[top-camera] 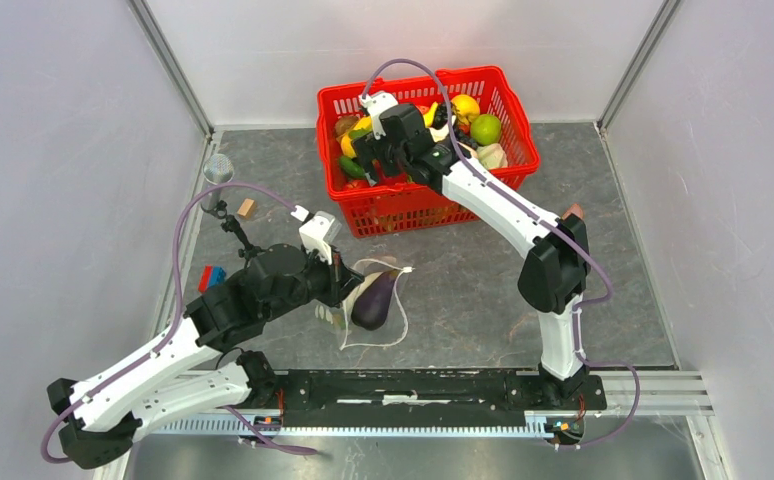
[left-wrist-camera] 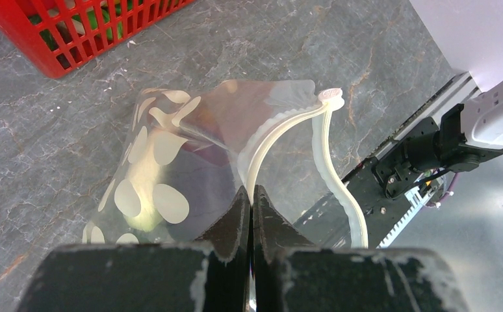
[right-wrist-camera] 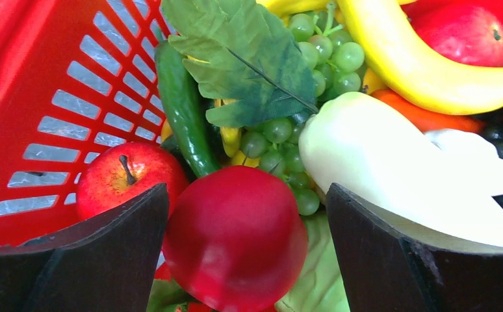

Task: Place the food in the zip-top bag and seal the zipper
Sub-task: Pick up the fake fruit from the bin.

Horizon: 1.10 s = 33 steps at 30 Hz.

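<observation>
The zip-top bag (top-camera: 383, 318) lies on the table in front of the left arm, with a purple eggplant (top-camera: 375, 298) inside. My left gripper (top-camera: 341, 290) is shut on the bag's edge; in the left wrist view it (left-wrist-camera: 250, 194) pinches one strip of the zipper (left-wrist-camera: 276, 135), and the bag (left-wrist-camera: 164, 162) has its mouth gaping open. My right gripper (top-camera: 375, 165) is down in the red basket (top-camera: 508, 95), open, its fingers either side of a red fruit (right-wrist-camera: 236, 240). The left finger (right-wrist-camera: 106, 253) is at the fruit; the right finger (right-wrist-camera: 392, 260) stands apart.
The basket also holds a red apple (right-wrist-camera: 128, 179), a green cucumber (right-wrist-camera: 182, 110), green grapes (right-wrist-camera: 327, 58), a yellow banana (right-wrist-camera: 424, 65) and a white vegetable (right-wrist-camera: 379, 156). A blue block (top-camera: 211, 277) and a small tan piece (top-camera: 247, 208) lie at the left wall.
</observation>
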Each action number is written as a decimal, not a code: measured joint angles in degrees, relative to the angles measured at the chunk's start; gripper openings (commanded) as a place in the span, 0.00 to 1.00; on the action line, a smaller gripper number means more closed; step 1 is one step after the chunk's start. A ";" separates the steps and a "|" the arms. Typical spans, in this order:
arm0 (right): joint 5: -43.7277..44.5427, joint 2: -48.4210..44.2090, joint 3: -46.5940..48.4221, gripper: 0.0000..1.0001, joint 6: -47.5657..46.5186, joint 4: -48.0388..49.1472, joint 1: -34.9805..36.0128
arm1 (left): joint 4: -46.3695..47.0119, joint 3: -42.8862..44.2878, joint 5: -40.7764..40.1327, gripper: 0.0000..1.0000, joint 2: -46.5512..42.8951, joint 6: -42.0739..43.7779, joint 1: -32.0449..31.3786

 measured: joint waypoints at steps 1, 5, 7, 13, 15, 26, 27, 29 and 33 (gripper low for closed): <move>0.81 0.00 0.35 0.92 -0.28 -0.70 0.13 | 0.02 0.00 0.00 0.02 0.07 0.00 0.00; 1.11 0.24 1.31 0.90 -0.92 -2.14 0.28 | 0.02 0.00 0.04 0.02 0.72 0.02 0.00; 0.35 0.63 1.79 0.91 -1.11 -2.45 0.26 | 0.04 0.00 0.07 0.02 1.07 0.00 0.00; -1.22 2.21 3.41 0.98 -2.45 -4.02 0.00 | 0.04 0.00 0.09 0.02 1.20 0.00 0.00; -1.60 2.64 4.44 0.97 -3.04 -4.83 -0.15 | 0.02 0.00 0.09 0.02 1.11 0.00 0.00; -5.22 2.64 4.96 0.77 -4.37 -6.88 -0.98 | 0.02 0.00 0.09 0.02 1.03 0.02 0.00; -5.53 2.64 4.96 0.75 -4.46 -7.04 -1.09 | 0.02 0.00 0.09 0.02 1.03 0.00 0.00; -6.91 2.64 4.81 0.65 -4.57 -7.43 -1.44 | 0.02 0.00 0.09 0.02 0.98 0.00 0.00; -8.41 1.62 2.60 0.42 -4.76 -6.36 -2.23 | 0.02 0.00 0.09 0.02 0.63 0.00 0.00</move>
